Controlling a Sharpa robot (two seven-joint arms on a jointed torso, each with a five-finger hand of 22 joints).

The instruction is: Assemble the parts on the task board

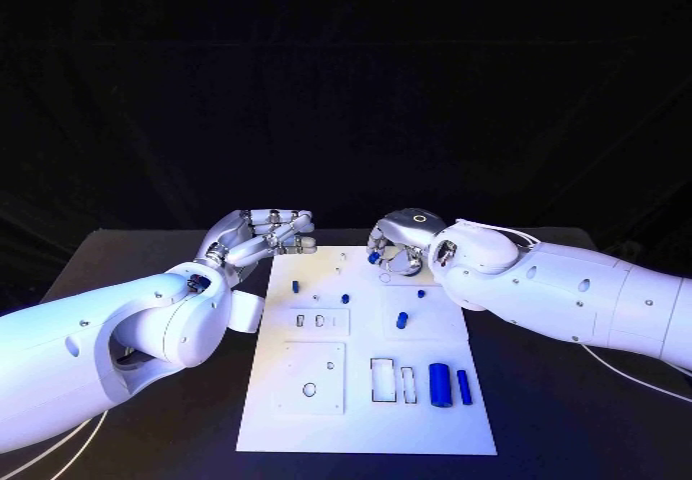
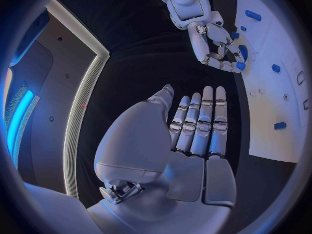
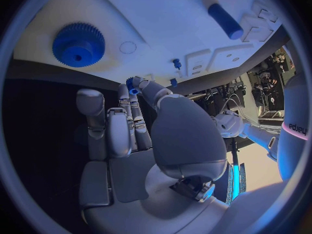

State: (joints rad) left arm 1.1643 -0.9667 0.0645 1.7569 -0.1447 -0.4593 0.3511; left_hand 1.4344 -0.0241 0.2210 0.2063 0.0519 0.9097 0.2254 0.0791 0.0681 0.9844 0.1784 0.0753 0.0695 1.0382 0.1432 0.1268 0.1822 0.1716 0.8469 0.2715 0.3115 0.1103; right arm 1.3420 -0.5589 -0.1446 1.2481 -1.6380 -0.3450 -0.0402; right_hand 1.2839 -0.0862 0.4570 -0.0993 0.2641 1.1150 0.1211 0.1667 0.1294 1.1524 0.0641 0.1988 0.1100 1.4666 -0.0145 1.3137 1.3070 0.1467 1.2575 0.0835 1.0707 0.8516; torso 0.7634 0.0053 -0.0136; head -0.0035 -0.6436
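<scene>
Nearest you on the white task board (image 1: 289, 425), close to its front right corner, two blue cylinders lie side by side: a thick one (image 1: 440, 384) and a thinner one (image 1: 464, 387) just to its right. Left of them sits a pair of narrow rectangular slots (image 1: 392, 380), and further left a square inset plate (image 1: 312, 377) with round holes. The board itself lies flat in the middle of the black desk (image 1: 130, 260).

Moving up the board, you see a small blue peg (image 1: 402, 321) lying near the middle, another rectangular inset (image 1: 317, 321) to its left, and small blue pieces (image 1: 346, 297) standing further back.

At the far edge, the left hand (image 1: 267, 235) hovers by the board's far left corner; in the left wrist view its fingers (image 2: 203, 120) lie straight, side by side and released, holding nothing. The right hand (image 1: 397, 243) is over the far edge of the board, its fingers (image 3: 133, 86) pinching a small blue part (image 3: 132, 90). In the right wrist view a blue gear (image 3: 78, 44) lies on the board just beyond that hand.
</scene>
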